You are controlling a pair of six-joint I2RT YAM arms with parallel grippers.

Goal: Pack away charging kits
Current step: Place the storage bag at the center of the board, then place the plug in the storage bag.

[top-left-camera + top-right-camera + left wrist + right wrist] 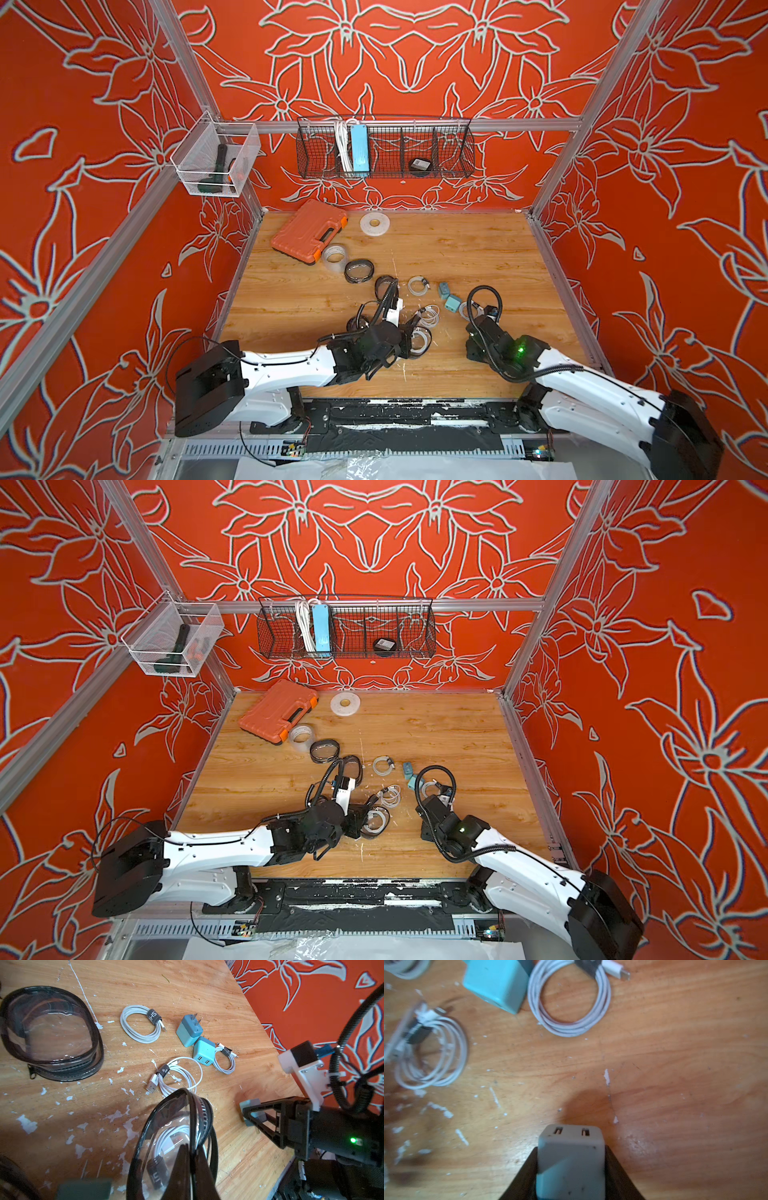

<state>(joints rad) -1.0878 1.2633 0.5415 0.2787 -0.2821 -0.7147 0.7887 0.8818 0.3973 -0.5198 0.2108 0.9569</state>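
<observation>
My left gripper (192,1165) is shut on the black rim of a clear-topped pouch (166,1126), held on edge over the table with a coiled white cable (168,1142) inside it. My right gripper (571,1169) is shut on a grey-blue plug adapter (571,1153), just above the wood; the left wrist view shows that adapter (250,1103) a short way from the held pouch. Two teal adapters (188,1032) (203,1054) and three coiled cables (141,1024) (178,1076) (225,1061) lie loose on the table. Another pouch (52,1032) lies flat to the left of them.
An orange tool case (309,230) and two tape rolls (375,223) (335,255) lie at the back left. A wire basket (453,153) on the back wall holds a blue power strip (359,149). A white mesh basket (245,143) hangs at the left.
</observation>
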